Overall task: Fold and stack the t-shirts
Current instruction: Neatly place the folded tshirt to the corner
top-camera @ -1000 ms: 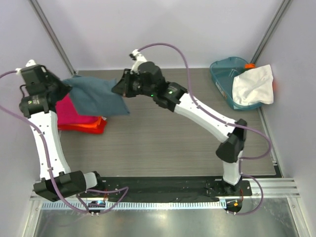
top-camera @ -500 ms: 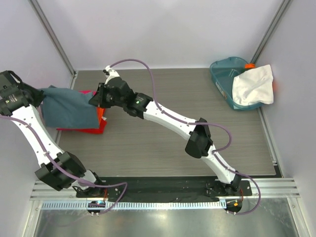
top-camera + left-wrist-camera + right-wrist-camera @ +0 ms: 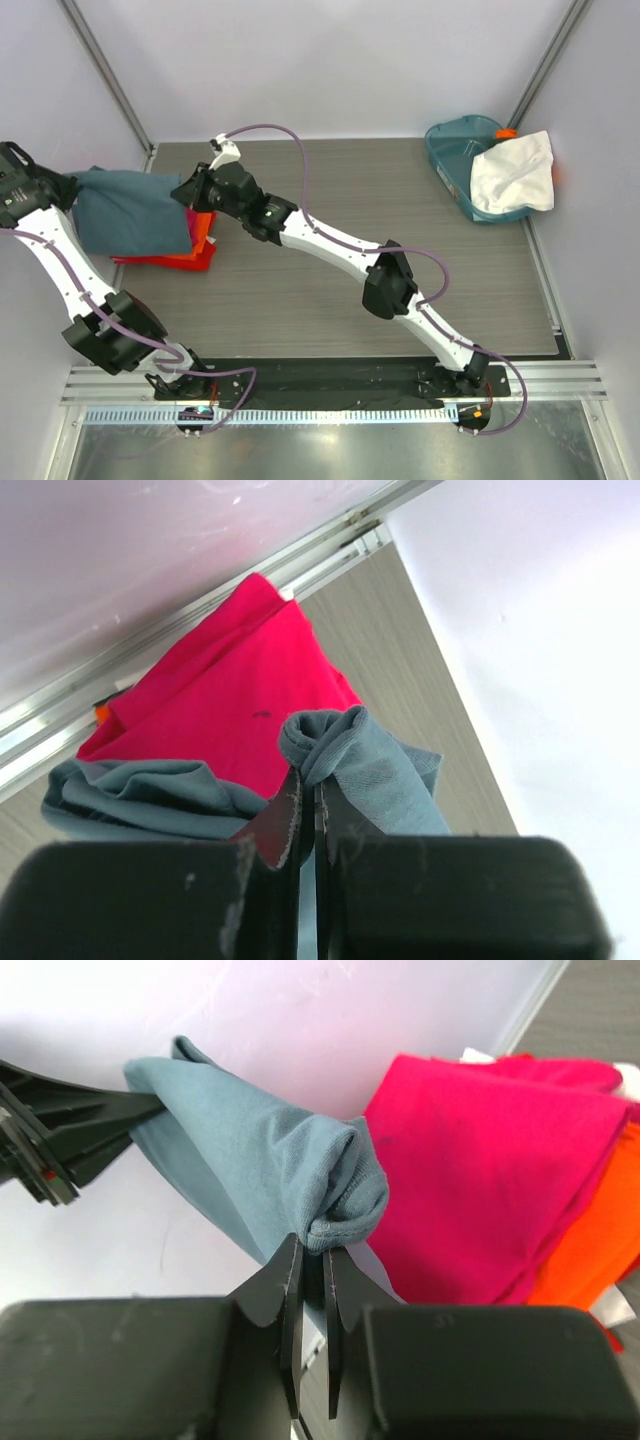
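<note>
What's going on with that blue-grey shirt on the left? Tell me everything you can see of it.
The blue-grey t-shirt is plain, soft cloth, folded into a rough rectangle. The left hand pinches a bunched edge at one end and the right hand pinches the other, so it spans between them at the far left of the table, over the folded pink t-shirt and orange t-shirt. Whether it rests on them is unclear.

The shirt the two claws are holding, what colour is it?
The t-shirt is slate blue-grey, and it shows clearest in the right wrist view.
</note>
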